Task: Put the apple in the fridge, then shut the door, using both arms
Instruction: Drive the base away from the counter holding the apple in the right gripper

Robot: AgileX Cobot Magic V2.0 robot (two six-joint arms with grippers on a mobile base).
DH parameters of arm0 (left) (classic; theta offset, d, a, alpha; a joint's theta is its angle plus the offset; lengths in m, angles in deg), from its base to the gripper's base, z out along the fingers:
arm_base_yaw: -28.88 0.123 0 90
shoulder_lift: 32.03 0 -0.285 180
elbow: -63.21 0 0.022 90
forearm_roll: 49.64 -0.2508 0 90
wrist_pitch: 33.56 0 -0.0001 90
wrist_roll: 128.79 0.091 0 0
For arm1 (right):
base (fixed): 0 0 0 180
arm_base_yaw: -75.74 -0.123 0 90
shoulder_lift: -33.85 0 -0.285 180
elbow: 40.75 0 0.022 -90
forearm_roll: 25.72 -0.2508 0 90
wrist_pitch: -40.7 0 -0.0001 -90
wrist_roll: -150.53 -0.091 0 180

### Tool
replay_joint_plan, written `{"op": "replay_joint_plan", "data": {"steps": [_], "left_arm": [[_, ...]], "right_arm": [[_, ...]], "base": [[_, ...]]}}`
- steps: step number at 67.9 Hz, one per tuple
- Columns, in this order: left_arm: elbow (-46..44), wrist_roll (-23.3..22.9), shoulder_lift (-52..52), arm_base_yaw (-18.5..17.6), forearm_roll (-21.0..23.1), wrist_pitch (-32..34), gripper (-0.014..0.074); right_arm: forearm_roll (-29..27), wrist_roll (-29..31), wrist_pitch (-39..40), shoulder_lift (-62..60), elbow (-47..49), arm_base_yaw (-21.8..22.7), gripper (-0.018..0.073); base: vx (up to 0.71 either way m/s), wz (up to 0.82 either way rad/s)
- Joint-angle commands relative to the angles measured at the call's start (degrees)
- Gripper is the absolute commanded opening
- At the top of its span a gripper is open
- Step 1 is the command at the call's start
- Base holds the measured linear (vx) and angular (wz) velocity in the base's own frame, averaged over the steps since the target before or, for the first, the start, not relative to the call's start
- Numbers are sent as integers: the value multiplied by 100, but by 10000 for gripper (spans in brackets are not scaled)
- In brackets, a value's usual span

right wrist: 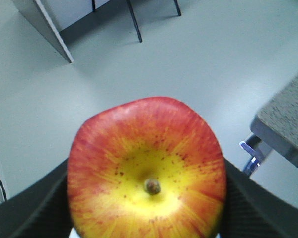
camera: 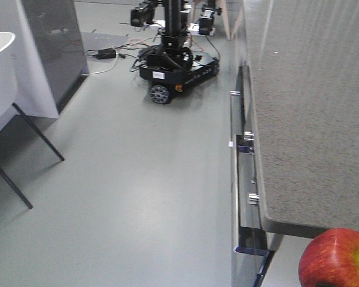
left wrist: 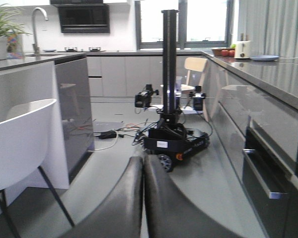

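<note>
- Apple [right wrist: 146,173]: round, glossy skin, red at the rim with yellow streaks radiating from a small brown stem dimple, fine red speckles. It is held between the pads of the right hand, stem end towards the wrist camera, above the floor. In the front view it is seen at the lower right corner, by the counter's edge.
- Right hand [right wrist: 146,220]: closed onto the apple; dark, finely textured pads [right wrist: 32,210] are pressed against both of its sides.
- Left hand [left wrist: 143,198]: two smooth, dark, curved fingers [left wrist: 116,208] are brought together at the bottom centre of the frame, with nothing gripped.
- Counter [camera: 311,107]: grey speckled stone, thin slab with a rounded edge, filling the right of the front view.
- Drawer fronts [camera: 242,179]: glossy grey, fitted with chrome bar handles, below the counter.
- Floor [camera: 137,179]: smooth, pale grey-green, matt, with soft reflections.
- Chair [left wrist: 20,134]: white moulded shell on thin black legs, at the left.
- Wheeled robot [left wrist: 171,139]: black base with a tall black column and loose cables, at mid-floor.
- Panel [camera: 54,48]: flat, dark grey, glossy, at the upper left.
- Tap [left wrist: 37,20]: curved, metallic, at the upper left, beside a potted plant [left wrist: 0,25].
</note>
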Motion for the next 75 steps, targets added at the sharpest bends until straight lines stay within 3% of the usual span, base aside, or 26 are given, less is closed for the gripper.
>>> {"op": "replay_joint_plan", "data": {"steps": [1, 75], "left_arm": [[164, -46, 89, -5, 25, 439, -6], [164, -46, 89, -5, 25, 439, -6]], "right_arm": [[-72, 0, 376, 19, 150, -17, 212], [-72, 0, 376, 19, 150, -17, 212]], "base": [[1, 32], [0, 37]]}}
